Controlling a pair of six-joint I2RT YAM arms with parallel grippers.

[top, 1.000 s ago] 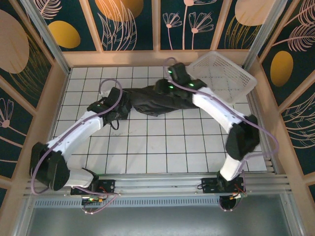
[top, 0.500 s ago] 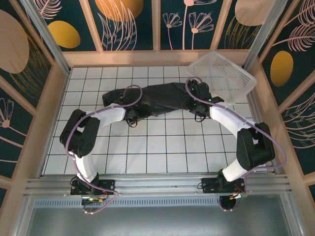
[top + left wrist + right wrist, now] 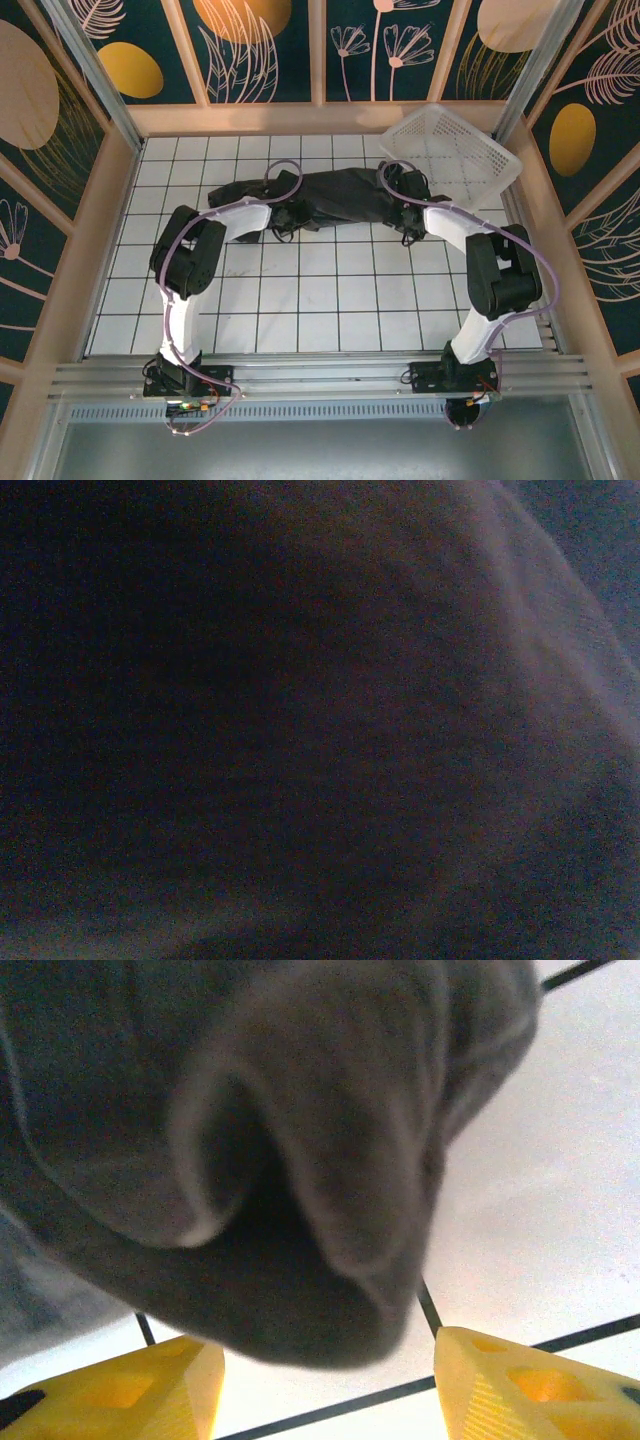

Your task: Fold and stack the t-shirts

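A dark charcoal t-shirt [image 3: 330,195] lies crumpled in a long strip across the back of the tiled table. My left gripper [image 3: 291,213] sits at its front edge, left of the middle. In the left wrist view the dark fabric [image 3: 300,720] covers the fingers; the gripper is shut in the cloth. My right gripper [image 3: 398,207] is at the shirt's right end. In the right wrist view its yellow fingertips [image 3: 130,1390] stand wide apart and open [image 3: 320,1385], low over the tiles. A thick fold of the shirt [image 3: 300,1210] hangs just ahead of them, not pinched.
A white lattice basket [image 3: 455,150] leans tilted in the back right corner, close behind the right gripper. Wooden walls [image 3: 95,230] close in the white tiled table [image 3: 320,300]. Both elbows are folded back over the near tiles.
The shirt went from bunched and lifted to laid out longer to the left. The right gripper came down to its right end. The left gripper slid right along the front edge and shut.
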